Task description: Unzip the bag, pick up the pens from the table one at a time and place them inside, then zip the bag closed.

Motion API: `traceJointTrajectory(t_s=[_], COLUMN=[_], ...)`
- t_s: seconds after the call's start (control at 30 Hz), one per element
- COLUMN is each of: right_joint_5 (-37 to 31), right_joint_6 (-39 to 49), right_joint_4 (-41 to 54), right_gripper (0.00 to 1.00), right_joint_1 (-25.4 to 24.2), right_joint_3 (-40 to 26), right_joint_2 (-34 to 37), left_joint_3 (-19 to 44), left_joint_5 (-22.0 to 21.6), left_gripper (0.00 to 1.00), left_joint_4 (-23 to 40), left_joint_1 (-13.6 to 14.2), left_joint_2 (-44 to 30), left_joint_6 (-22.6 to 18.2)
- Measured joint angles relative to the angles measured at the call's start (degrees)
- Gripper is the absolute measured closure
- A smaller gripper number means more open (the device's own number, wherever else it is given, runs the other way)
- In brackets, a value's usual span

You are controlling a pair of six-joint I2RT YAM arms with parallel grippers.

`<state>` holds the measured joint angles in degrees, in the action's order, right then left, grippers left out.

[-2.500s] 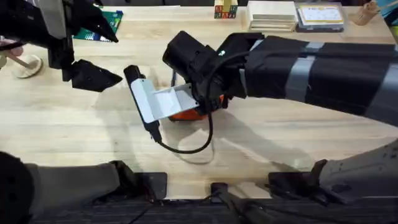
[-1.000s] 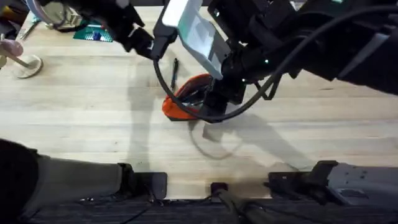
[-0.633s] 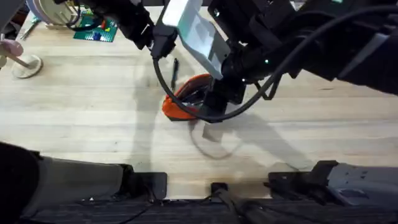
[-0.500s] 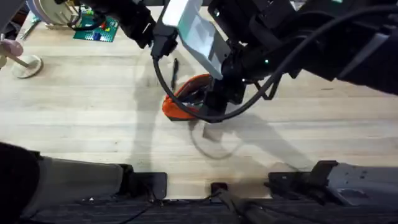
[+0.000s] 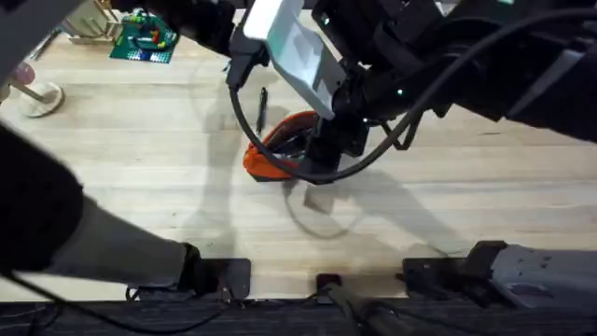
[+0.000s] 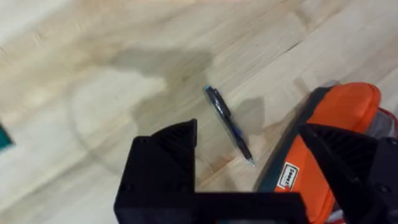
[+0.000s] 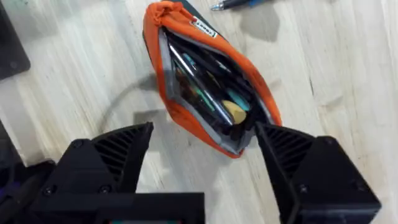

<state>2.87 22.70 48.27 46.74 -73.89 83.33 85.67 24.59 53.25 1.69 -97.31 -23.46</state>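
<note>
From overhead, the small orange fabric pencil pouch [image 5: 280,149] lies unzipped on the light wooden plank tabletop [image 5: 140,177], a slim dark pen [image 5: 262,107] at its eleven o'clock; the left gripper [image 6: 249,168] hangs spread above that pen; the right gripper [image 7: 202,155] stands released over the pouch.

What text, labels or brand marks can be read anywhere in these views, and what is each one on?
Small white tag sewn on the orange bag: printed letters, too blurred to read.
The same tag in the right wrist view: also too small to read.
Pen on the table: no legible marking.
Green board at the table's far edge: nothing readable.
</note>
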Motion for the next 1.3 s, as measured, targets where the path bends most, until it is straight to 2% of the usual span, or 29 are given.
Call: traceJointTrajectory(t_s=[0.2, 0.23, 0.37, 0.5, 0.73, 0.9, 1.1, 1.3], right_joint_5=[0.00, 0.00, -0.01, -0.01, 0.00, 0.00, 0.00, 0.00], right_joint_6=[0.00, 0.00, 0.00, 0.00, 0.00, 0.00, -0.02, -0.02], right_joint_4=[0.00, 0.00, 0.10, 0.20, 0.24, 2.01, 3.10, 3.10], right_gripper=[0.004, 0.003, 0.004, 0.004, 0.004, 0.004, 0.004, 0.003], right_joint_1=[0.00, 0.00, 0.00, 0.00, 0.00, 0.00, 0.00, 0.00], right_joint_3=[0.00, 0.00, 0.00, 0.00, 0.00, 0.00, 0.00, 0.00], right_joint_2=[0.00, 0.00, 0.00, 0.00, 0.00, 0.00, 0.00, 0.00], left_joint_3=[0.00, 0.00, 0.00, 0.00, 0.00, 0.00, 0.00, -0.29], left_joint_5=[-0.46, -1.83, -4.91, -9.15, -17.08, -19.36, -19.77, -20.14], left_gripper=[0.006, 0.006, 0.006, 0.006, 0.006, 0.006, 0.006, 0.006], left_joint_4=[-0.12, -0.11, -0.12, -0.15, -0.33, -0.35, -0.59, -0.76], left_joint_1=[0.00, 0.16, 1.15, 3.31, 5.84, 6.74, 8.79, 8.87], left_joint_2=[-5.16, -7.08, -9.40, -10.75, -11.68, -15.35, -16.44, -17.84], left_joint_6=[6.85, 10.17, 13.00, 15.37, 22.12, 24.02, 24.37, 24.33])
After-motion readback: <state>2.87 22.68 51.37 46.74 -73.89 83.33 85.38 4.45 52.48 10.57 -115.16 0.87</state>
